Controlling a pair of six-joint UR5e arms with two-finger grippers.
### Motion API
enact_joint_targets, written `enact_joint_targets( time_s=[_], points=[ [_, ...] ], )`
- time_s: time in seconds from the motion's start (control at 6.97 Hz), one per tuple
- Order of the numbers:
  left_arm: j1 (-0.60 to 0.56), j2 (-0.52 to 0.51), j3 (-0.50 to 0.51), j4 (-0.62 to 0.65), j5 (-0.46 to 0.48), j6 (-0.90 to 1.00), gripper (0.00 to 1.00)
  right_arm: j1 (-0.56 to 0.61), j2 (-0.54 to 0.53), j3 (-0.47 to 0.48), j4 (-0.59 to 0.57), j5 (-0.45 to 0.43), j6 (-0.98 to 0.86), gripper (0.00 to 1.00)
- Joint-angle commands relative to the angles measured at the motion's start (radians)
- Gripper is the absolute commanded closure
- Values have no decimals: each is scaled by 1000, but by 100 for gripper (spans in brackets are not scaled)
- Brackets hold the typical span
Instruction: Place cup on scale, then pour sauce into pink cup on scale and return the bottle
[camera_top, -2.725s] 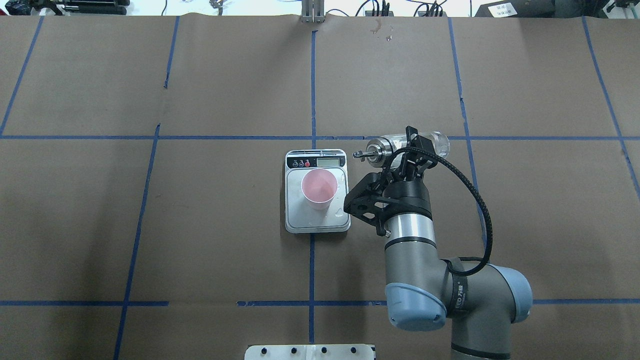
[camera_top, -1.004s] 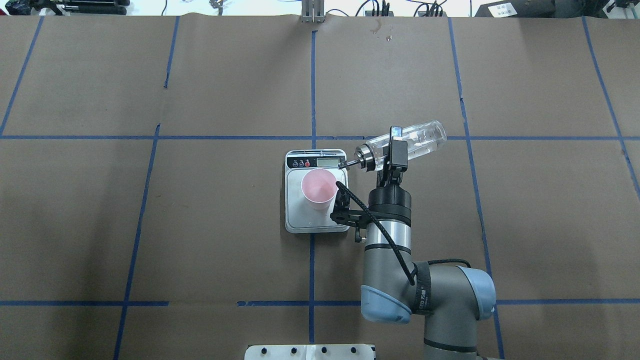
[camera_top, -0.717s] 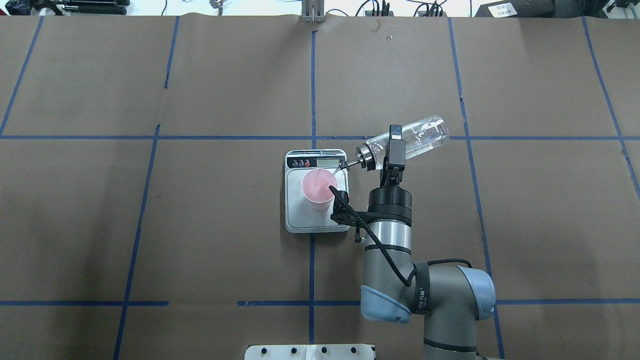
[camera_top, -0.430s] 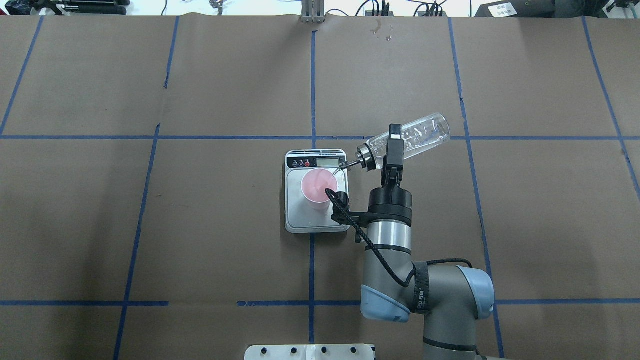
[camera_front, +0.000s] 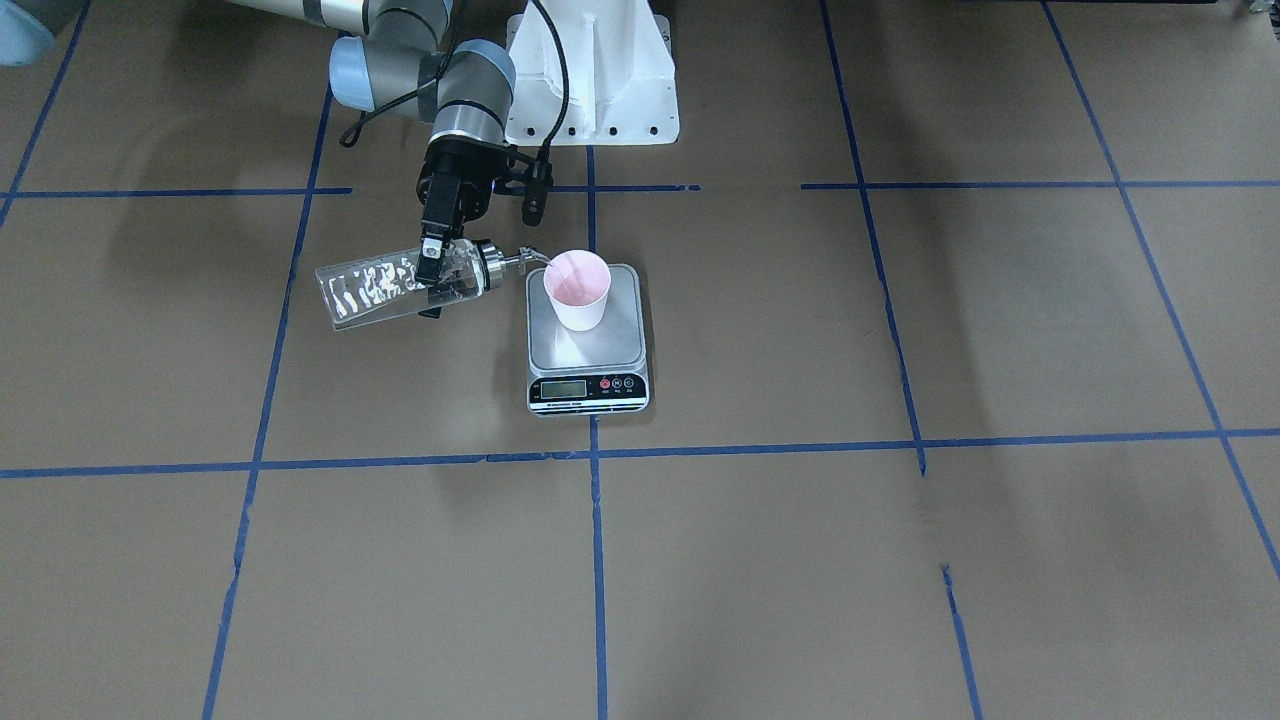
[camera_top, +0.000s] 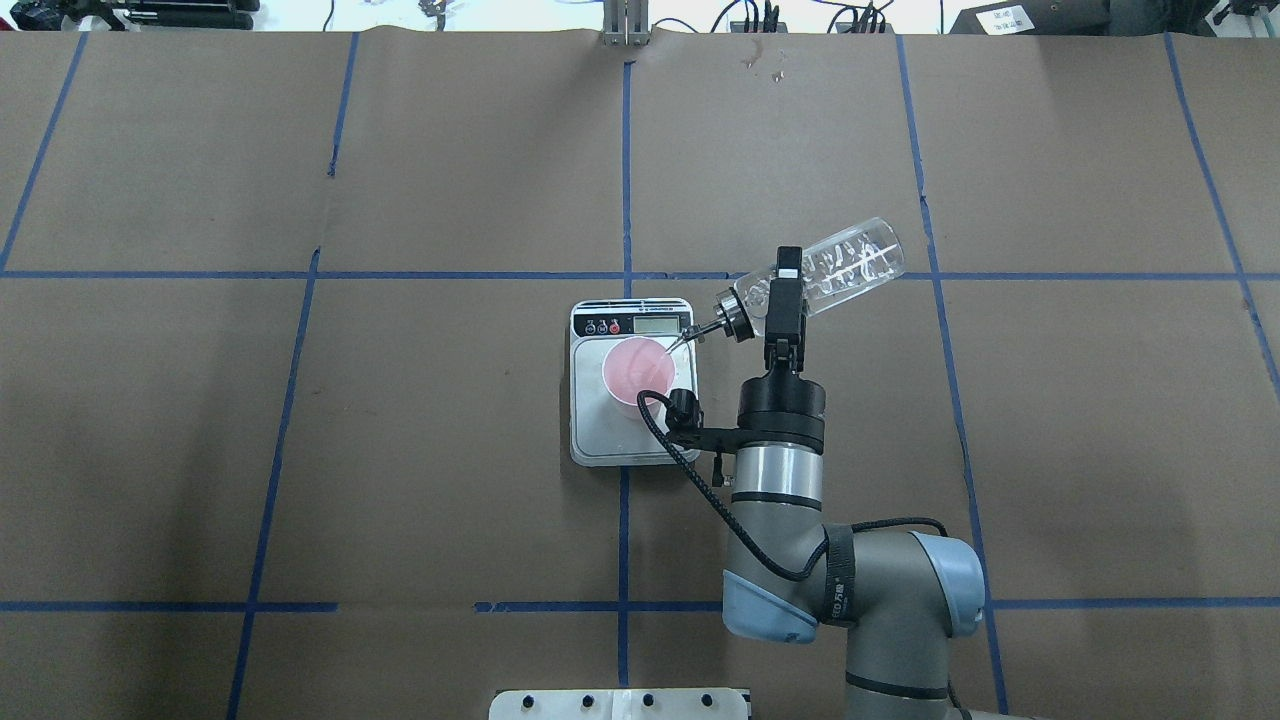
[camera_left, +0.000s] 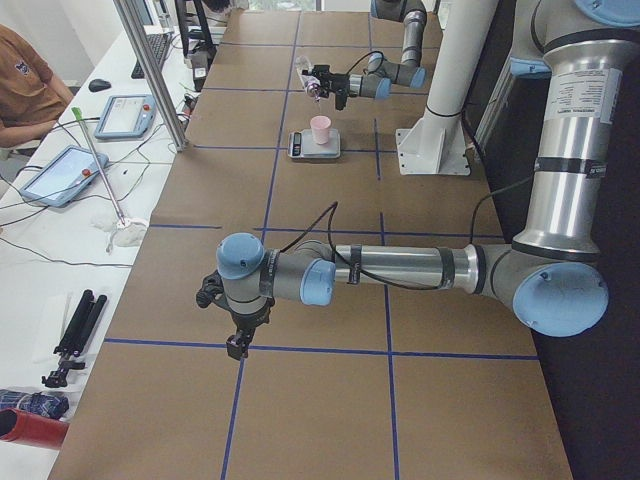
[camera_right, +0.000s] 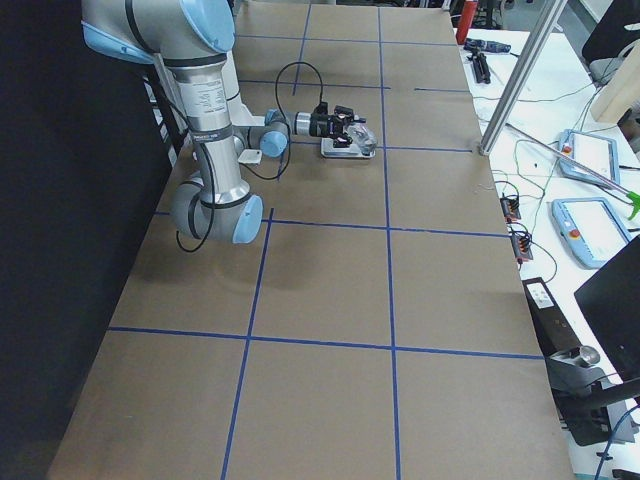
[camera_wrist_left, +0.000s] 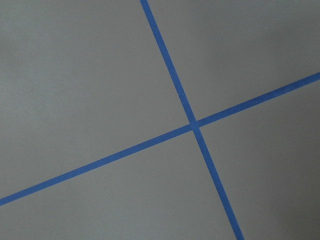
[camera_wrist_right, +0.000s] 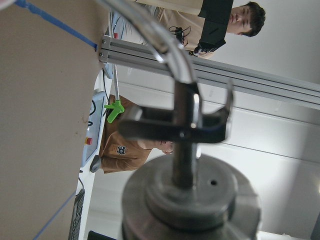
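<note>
Pouring step: sauce going from bottle into cup on scale.

Front view: right gripper (camera_front: 432, 270) clamped across the bottle (camera_front: 350, 297) near its neck; bottle tilted, spout (camera_front: 532, 256) at the rim of the cup (camera_front: 578, 293), which stands on the scale (camera_front: 588, 350); sauce (camera_front: 388, 284) glints inside the glass.
Overhead: spout tip sits just inside the cup's right rim. Advise small tilt changes, spout held over the opening, and levelling off early.
Left-end view: left gripper (camera_left: 237, 343) well apart; fingers cannot be told.

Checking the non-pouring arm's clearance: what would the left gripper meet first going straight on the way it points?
The left gripper points down, so probably the brown table near a blue tape crossing; nothing shows between.
</note>
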Motion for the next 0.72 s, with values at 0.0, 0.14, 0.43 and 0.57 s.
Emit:
enact_joint_targets(
  time_s=[0.0, 0.14, 0.43, 0.57],
  points=[
    [0, 0, 0, 1, 0, 0, 0, -1, 1, -3, -1, -59, -10, 100],
    [-2, 0, 0, 3, -2, 0, 0, -1, 0, -11, 0, -77, -15, 100],
    [-2, -2, 0, 10, -2, 0, 0, -3, 0, -17, 0, -117, -27, 100],
    [-2, -2, -2, 12, -3, 0, 0, -4, 0, -23, 0, -131, -27, 100]
  ],
)
